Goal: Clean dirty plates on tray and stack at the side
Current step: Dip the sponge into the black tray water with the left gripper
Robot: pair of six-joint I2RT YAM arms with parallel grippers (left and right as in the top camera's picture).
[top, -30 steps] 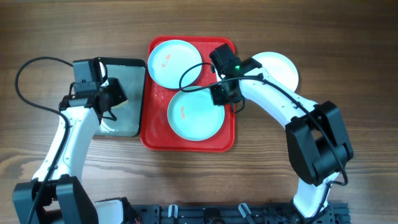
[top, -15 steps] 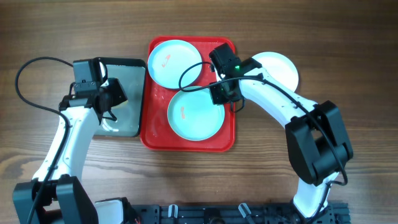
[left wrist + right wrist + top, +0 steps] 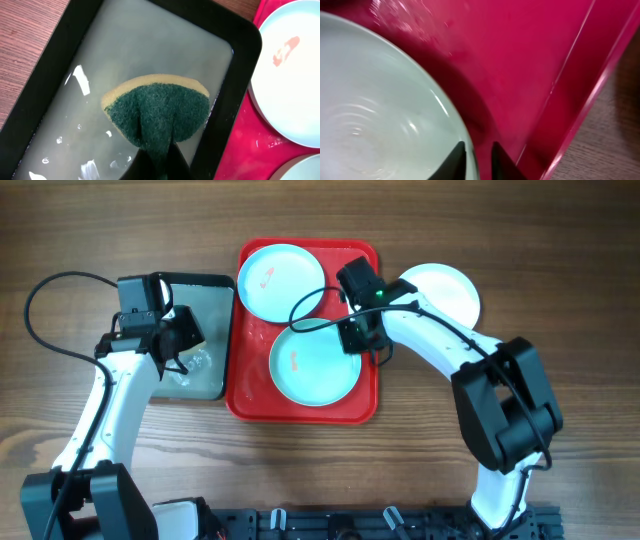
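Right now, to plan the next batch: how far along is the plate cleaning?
Done: one white plate sits on the table beside the red tray. In hand: left gripper holds a sponge over the black-rimmed tray; right gripper straddles the teal plate's rim. Left: it and the teal-rimmed plate show smears.

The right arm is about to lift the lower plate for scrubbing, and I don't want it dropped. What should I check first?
1. Right gripper astride the lower plate rim: ok.
2. That grip fully closed: not yet.
3. Left gripper shut on the sponge: ok.
4. Sponge over the black tray, clear of the plates: ok.
5. Smear on the lower plate facing up: ok.
6. Stack spot, the white plate beside the red tray, in view: ok.
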